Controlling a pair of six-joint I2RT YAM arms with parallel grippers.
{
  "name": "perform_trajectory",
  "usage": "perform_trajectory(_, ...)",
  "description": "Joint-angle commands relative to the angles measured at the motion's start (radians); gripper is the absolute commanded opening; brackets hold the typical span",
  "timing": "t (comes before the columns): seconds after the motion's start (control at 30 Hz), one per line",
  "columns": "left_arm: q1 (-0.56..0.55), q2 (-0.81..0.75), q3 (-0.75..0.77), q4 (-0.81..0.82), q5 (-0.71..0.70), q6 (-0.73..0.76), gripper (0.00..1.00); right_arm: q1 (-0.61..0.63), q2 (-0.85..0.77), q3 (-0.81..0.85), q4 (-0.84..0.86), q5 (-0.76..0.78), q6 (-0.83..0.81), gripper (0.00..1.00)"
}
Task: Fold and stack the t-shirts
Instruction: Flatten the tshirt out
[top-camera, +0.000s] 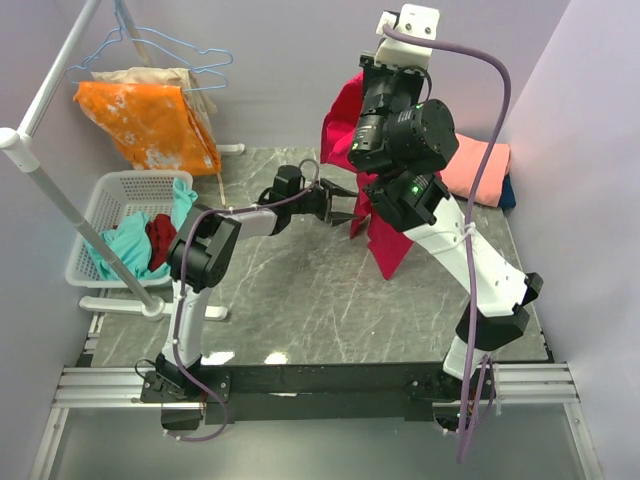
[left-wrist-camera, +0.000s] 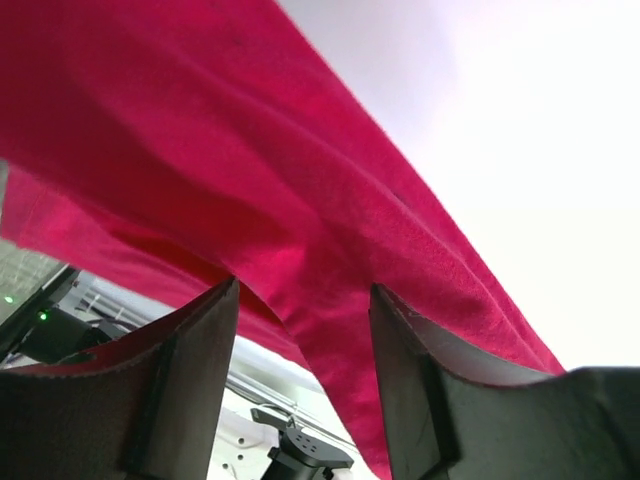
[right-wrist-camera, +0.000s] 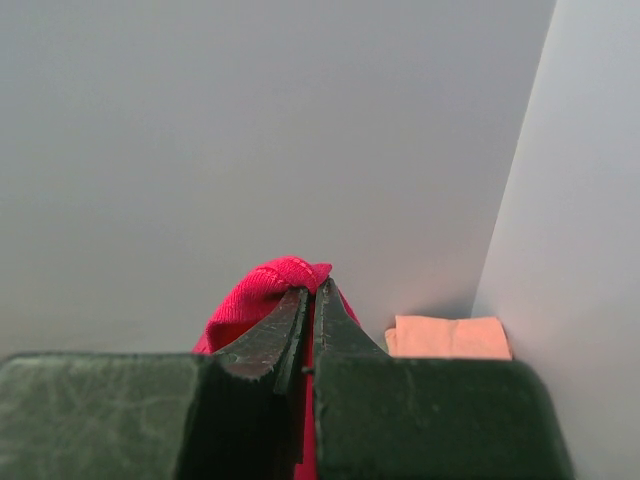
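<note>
- The right arm is raised high over the far half of the grey marble-patterned table (top-camera: 300, 290), with its white forearm angled steeply up and its wrist turned toward the back wall
- The right gripper (right-wrist-camera: 312, 292) is clenched on a bunched edge of the crimson t-shirt (top-camera: 388, 245), which is held aloft and hangs in a long, limp drape; whether its lower end touches the tabletop cannot be told
- The left arm is folded at the elbow and stretched out level toward the hanging cloth
- The left gripper (left-wrist-camera: 305, 300) is seen with its dark, wedge-shaped jaws apart; a fold of the soft, matte red fabric is draped in the gap, unpinched
- A salmon-pink t-shirt (top-camera: 482, 165) is laid folded at the table's far right corner, with a dark blue t-shirt (top-camera: 508, 192) showing at its right edge
- A white lattice plastic basket (top-camera: 105, 205) holding teal and red cloth is set at the left, below an orange white-blotched cloth (top-camera: 150, 120) hung on a rail
</note>
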Motion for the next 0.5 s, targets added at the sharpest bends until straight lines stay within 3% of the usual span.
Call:
perform_trajectory(0.0, -0.010, 0.016, 0.047, 0.067, 0.003, -0.066, 0.55, 0.007, -0.068, -0.017, 0.039, -0.025, 0.035, 0.00)
perform_trajectory(0.07, -0.012, 0.027, 0.072, 0.049, 0.000, -0.065, 0.50, 0.010, -0.069, -0.023, 0.036, -0.027, 0.043, 0.00)
perform_trajectory(0.2, -0.019, 0.044, 0.101, 0.041, 0.000, -0.069, 0.27, 0.012, -0.069, -0.033, 0.044, -0.031, 0.037, 0.00)
perform_trajectory(0.27, -0.022, 0.049, 0.109, 0.034, 0.012, -0.065, 0.25, 0.013, -0.066, -0.028, 0.051, -0.031, 0.026, 0.00)
perform_trajectory(0.4, -0.013, 0.018, 0.063, 0.018, 0.016, -0.046, 0.50, 0.008, -0.053, -0.040, 0.096, -0.037, -0.023, 0.00)
perform_trajectory(0.47, -0.003, -0.010, 0.047, -0.058, 0.018, 0.010, 0.56, -0.001, -0.051, -0.062, 0.156, -0.034, -0.061, 0.00)
